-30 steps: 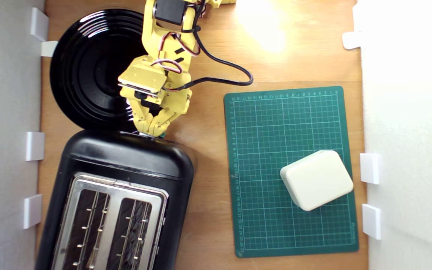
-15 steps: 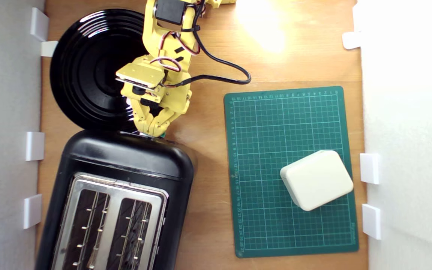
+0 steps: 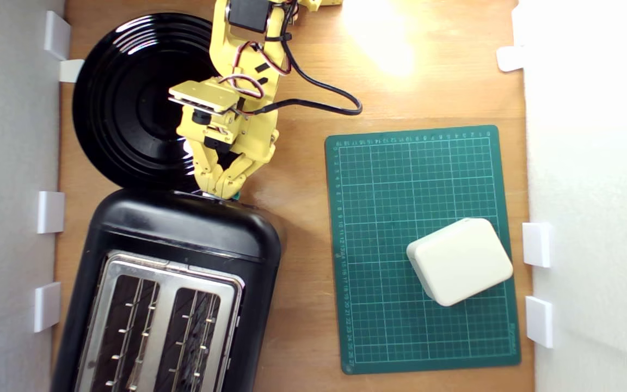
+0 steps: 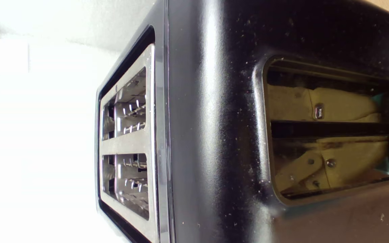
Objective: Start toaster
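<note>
Yellow gripper [image 3: 225,190] pinched narrow at end face of glossy black two-slot toaster [image 3: 183,239]; grip on teal lever unclear.

Bench-top robot test setup, not a kitchen: wooden counter [image 3: 302,337] fenced by white foam walls [image 3: 591,163], green gridded cutting mat [image 3: 389,179], yellow 3D-printed arm [image 3: 243,65] with exposed wiring.

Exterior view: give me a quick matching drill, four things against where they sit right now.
Things:
1. toaster
2. plate
3. white box
4. gripper

Places:
A. on the green mat
B. at the toaster's end wall, tips together
C. exterior view's bottom left
D. exterior view's top left, partly under the arm

Pairs: 1-C, 2-D, 3-A, 4-B
</note>
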### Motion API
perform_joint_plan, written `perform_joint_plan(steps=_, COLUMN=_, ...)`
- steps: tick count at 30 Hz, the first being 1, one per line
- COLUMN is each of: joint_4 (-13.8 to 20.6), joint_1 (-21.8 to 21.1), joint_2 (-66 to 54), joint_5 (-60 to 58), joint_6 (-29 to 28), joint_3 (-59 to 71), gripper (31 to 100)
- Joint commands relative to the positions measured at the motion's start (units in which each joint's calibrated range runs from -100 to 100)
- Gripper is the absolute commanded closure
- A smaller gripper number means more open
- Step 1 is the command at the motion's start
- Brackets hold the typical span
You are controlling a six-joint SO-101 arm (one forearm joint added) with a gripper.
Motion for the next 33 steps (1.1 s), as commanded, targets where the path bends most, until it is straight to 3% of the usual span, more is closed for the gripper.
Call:
perform_joint_plan(steps=1, joint_4=-0.78, joint_1=-1.19, joint_2=7.56, joint_5=-0.69, joint_6=-0.11, joint_3=1.35, gripper=98.7)
perform_joint_plan(steps=7, joint_4=-0.87, joint_1=-1.19, joint_2=7.47, joint_5=0.42, joint_6=-0.27, joint_3=-2.11, gripper=98.8)
perform_joint_plan(steps=23, joint_4=-0.96, joint_1=-1.27, joint_2=8.05, joint_5=32.72, joint_6=-0.16, joint_3=-21.83, gripper=98.9)
perform_joint_plan(steps=33, joint_4=-0.59, joint_1=-1.27, joint_2=7.64, joint_5=40.00, joint_6=-0.21, joint_3=-28.55, gripper=98.9)
